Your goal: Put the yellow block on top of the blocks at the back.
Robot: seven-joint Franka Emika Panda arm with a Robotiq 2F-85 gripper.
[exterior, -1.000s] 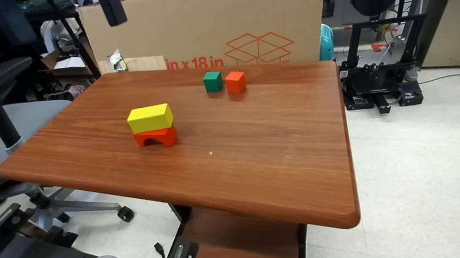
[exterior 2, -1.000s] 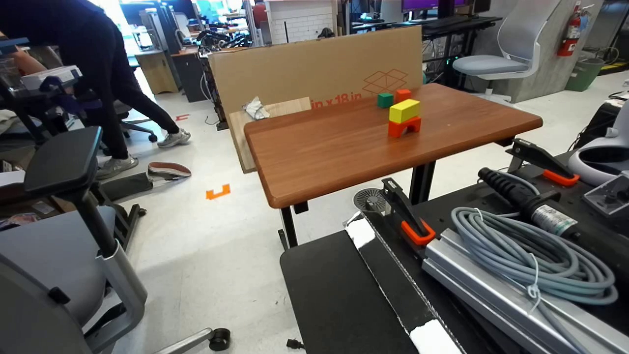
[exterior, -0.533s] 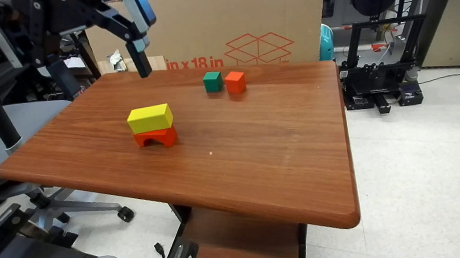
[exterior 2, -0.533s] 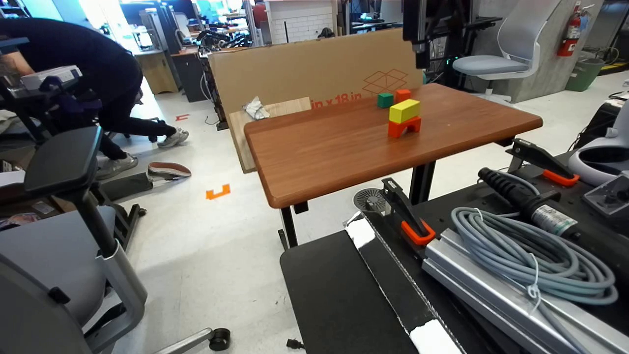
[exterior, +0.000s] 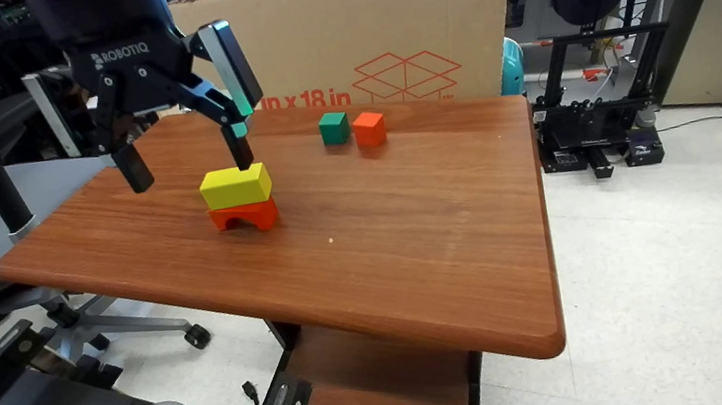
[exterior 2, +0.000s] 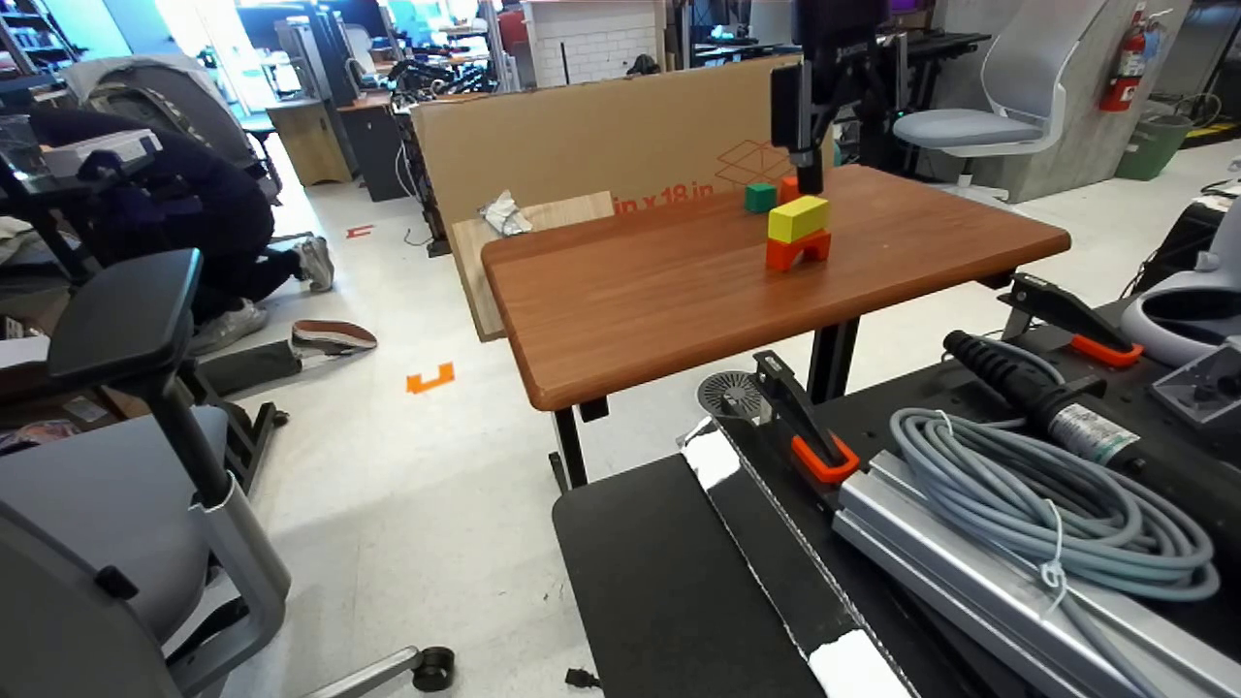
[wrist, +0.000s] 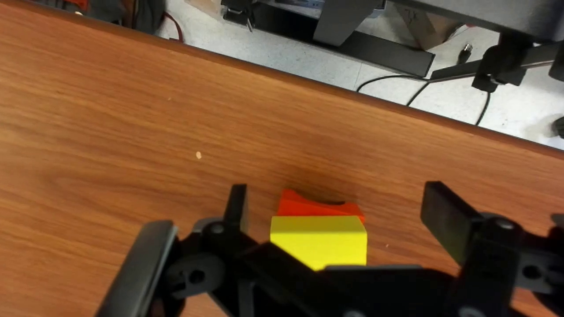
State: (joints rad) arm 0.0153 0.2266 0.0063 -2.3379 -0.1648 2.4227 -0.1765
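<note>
The yellow block (exterior: 236, 186) lies on top of the arched orange-red block (exterior: 246, 216) on the table. Both also show in an exterior view (exterior 2: 798, 219) and in the wrist view (wrist: 319, 242). At the table's back edge stand the dark green cube (exterior: 334, 128) and the orange-red cube (exterior: 370, 129), side by side with a small gap. My gripper (exterior: 190, 168) is open and empty, above the yellow block and apart from it. In the wrist view the yellow block sits between the spread fingertips (wrist: 337, 207), nearer the left one; its lower part is hidden by the gripper.
The wooden table (exterior: 406, 224) has a large cardboard sheet (exterior: 338, 36) standing along its back edge. A grey chair (exterior: 41, 191) is at one side. A bench with clamps and a coiled grey cable (exterior 2: 1047, 514) is in front. A person crouches on the floor.
My gripper has come into view from above and moved down to over the yellow block, fingers spread. The blocks have not moved. The person in the background has crouched down.
</note>
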